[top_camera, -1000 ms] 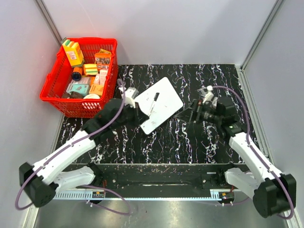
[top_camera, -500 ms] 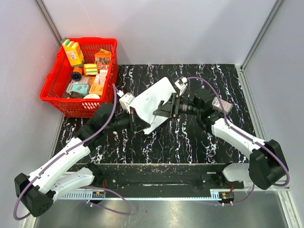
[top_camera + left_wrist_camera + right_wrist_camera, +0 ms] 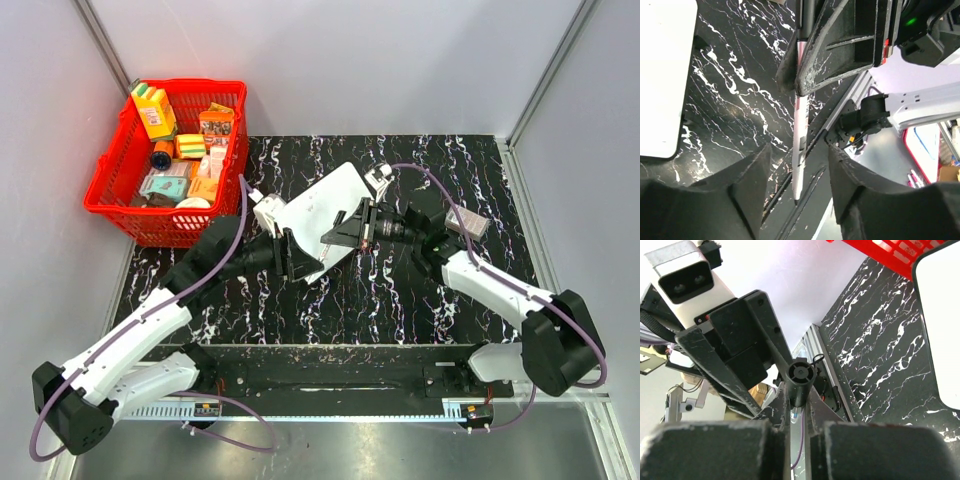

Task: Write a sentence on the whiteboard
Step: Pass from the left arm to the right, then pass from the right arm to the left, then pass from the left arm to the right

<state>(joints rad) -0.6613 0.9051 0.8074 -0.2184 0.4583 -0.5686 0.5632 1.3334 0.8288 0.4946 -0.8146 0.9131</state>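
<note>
The whiteboard [image 3: 325,205] lies tilted in the middle of the black marbled table, and its corner shows in the left wrist view [image 3: 660,75]. No sentence shows on its visible surface. A white marker [image 3: 800,135] with a black end [image 3: 800,374] hangs above the table near the board's front edge. My right gripper [image 3: 335,235] [image 3: 799,395] is shut on the marker's upper part. My left gripper [image 3: 303,262] [image 3: 799,150] straddles the marker's lower end, open, with a gap on each side. The two grippers face each other closely.
A red basket [image 3: 110,190] full of small packages stands at the back left, beside the table. The table's near edge meets a metal rail [image 3: 330,355] by the arm bases. Grey walls close off the left, back and right sides.
My right arm swung left from the table's right side to the marker and shut on it. My left gripper, closed on the marker before, has parted its jaws.
</note>
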